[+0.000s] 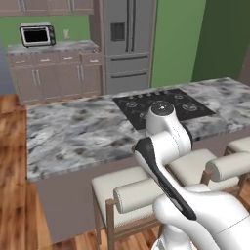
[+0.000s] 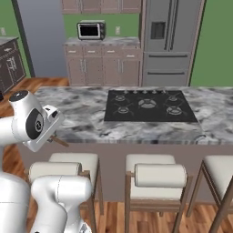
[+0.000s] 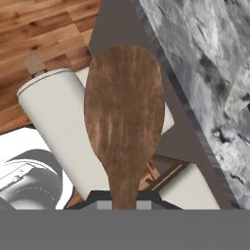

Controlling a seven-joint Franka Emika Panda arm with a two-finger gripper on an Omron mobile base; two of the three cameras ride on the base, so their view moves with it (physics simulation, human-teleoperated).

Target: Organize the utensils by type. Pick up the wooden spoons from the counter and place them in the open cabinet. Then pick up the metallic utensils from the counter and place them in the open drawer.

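A: How does the pincer [image 3: 124,204] stand?

B: It is closed on the handle of a wooden spoon [image 3: 124,117]. In the hand view the brown bowl of the spoon rises straight up from between the two dark tips, broad side to the camera.

A: And where does that put the spoon in the room?

B: In the air, off any counter. Beyond it the hand view shows the cream cushions of the stools [image 3: 58,127], the wooden floor [image 3: 44,29], and on the right the marbled edge of the island top [image 3: 205,73]. In the right base view a thin brown piece [image 2: 59,141], probably the spoon's end, pokes out from behind the white wrist, just in front of the island's near edge and above the left stool [image 2: 73,166].

A: What lies on the island?

B: The black cooktop [image 2: 150,105] with its burners, set toward the far right part of the marbled slab. The rest of the slab is bare stone.

A: And the counter named in the task?

B: A shorter marbled counter [image 1: 58,47] stands against the far green wall, over grey-brown cabinet fronts with silver bar handles. A toaster oven [image 1: 37,35] sits near its left end. Whether this is the task's counter cannot be told. To its right stands the grey refrigerator [image 1: 128,44].

A: The arm?

B: It folds up from the lower right of the left base view, over the stools.
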